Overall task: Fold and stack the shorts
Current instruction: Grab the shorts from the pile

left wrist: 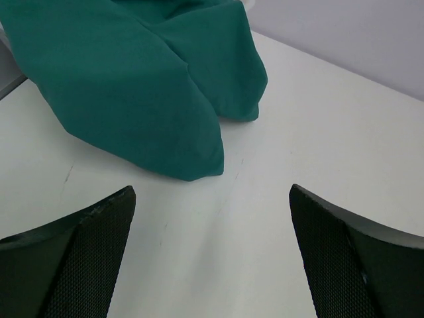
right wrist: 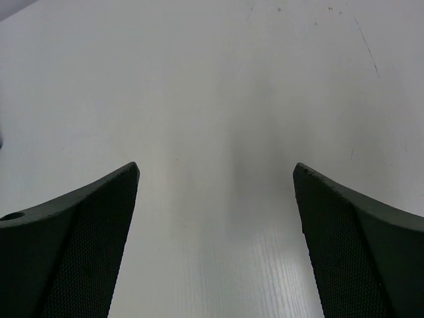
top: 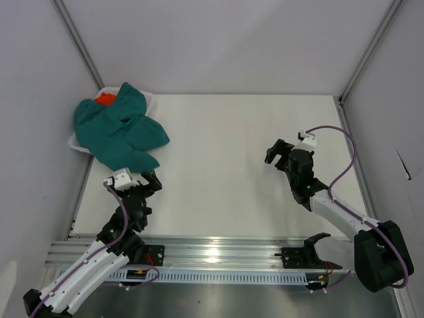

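Observation:
The dark teal-green shorts [top: 119, 129] lie crumpled at the far left, draped over the white basket [top: 151, 99] and spilling onto the table. A bit of the orange shorts [top: 105, 99] peeks out at the back of the pile. My left gripper [top: 150, 181] is open and empty, just in front of the teal shorts' near edge. In the left wrist view the teal shorts [left wrist: 132, 86] lie ahead of the open gripper [left wrist: 212, 225], not touching it. My right gripper [top: 277, 151] is open and empty over bare table at the right, and the right wrist view shows the gripper [right wrist: 215, 212] with only tabletop.
The white table [top: 225, 165] is walled by grey panels at the back and both sides. A metal rail [top: 218, 255] with the arm bases runs along the near edge. The basket sits against the left wall.

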You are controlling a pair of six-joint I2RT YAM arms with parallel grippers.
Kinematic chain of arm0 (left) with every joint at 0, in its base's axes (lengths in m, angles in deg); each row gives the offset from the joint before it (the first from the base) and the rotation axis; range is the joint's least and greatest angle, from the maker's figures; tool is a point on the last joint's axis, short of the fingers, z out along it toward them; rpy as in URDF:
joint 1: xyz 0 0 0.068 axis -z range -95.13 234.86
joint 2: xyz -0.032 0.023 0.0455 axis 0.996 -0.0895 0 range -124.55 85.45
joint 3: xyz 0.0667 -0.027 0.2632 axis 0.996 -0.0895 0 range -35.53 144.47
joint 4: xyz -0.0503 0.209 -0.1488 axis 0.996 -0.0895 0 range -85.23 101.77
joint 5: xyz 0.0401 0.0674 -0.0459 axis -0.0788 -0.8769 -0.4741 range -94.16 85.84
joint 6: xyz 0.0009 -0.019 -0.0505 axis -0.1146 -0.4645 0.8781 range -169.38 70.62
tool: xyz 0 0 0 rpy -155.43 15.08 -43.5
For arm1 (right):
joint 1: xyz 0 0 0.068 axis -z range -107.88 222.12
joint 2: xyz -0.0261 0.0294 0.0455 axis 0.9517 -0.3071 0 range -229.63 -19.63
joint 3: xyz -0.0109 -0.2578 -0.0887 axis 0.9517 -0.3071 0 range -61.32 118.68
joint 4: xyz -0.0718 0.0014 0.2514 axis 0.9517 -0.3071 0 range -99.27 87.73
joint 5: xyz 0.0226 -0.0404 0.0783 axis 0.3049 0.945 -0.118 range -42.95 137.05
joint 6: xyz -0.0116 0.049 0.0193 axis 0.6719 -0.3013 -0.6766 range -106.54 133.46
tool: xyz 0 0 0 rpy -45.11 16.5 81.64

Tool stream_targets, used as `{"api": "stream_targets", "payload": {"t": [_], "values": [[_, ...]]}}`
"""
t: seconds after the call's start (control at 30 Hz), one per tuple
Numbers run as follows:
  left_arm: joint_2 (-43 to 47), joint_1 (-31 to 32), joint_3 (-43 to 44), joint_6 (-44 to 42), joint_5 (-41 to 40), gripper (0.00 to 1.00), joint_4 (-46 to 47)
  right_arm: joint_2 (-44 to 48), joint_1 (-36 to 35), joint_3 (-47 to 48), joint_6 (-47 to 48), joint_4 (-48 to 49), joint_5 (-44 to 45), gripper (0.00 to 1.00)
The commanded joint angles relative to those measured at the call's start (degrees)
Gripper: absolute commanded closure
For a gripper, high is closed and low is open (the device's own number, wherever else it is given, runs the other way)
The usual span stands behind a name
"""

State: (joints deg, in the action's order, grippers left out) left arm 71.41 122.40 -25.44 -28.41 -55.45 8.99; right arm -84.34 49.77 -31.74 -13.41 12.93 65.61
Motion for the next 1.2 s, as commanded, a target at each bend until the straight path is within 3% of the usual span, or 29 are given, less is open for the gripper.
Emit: {"api": "stream_targets", "payload": {"t": [0.0,0.13,0.27,0.37,0.47,0.5,0.6,0.67,0.9,1.17], "values": [[-1.4,0.3,1.4,1.2,-0.8,0.01,0.0,1.6,-0.8,-0.5,0.9,2.7,0.9,0.01],[-4.0,0.1,5.3,6.2,-1.7,0.01,-3.8,1.7,-0.8,-0.1,1.6,2.5,0.4,0.01],[-8.4,-1.8,11.3,16.7,-1.4,0.01,-9.6,1.9,-0.9,-0.1,1.7,2.2,0.2,0.00],[-13.8,-5.1,17.1,17.4,2.8,0.01,-7.9,2.0,-0.9,-0.1,1.7,1.8,0.2,0.00],[-22.1,-12.9,27.3,16.3,8.9,0.01,-8.5,1.9,-0.9,-0.1,1.7,1.6,0.1,0.00],[-26.9,-19.5,28.8,17.2,12.2,0.01,-9.1,1.8,-0.9,-0.1,1.6,1.6,0.1,0.01],[-34.1,-31.1,35.7,19.9,26.4,0.01,-8.6,0.4,-0.9,0.1,1.7,1.8,0.2,0.00],[-42.1,-34.4,42.1,21.0,32.8,0.01,-8.9,-0.2,-0.9,1.0,1.8,0.8,0.2,0.01],[-63.9,-40.7,66.2,16.9,31.9,0.01,-20.5,-0.9,-0.9,1.0,1.8,1.0,-0.4,0.01],[-75.6,-46.9,73.4,15.9,32.7,0.01,-21.6,-1.9,-0.9,1.5,1.3,0.7,-1.1,0.01]]}}
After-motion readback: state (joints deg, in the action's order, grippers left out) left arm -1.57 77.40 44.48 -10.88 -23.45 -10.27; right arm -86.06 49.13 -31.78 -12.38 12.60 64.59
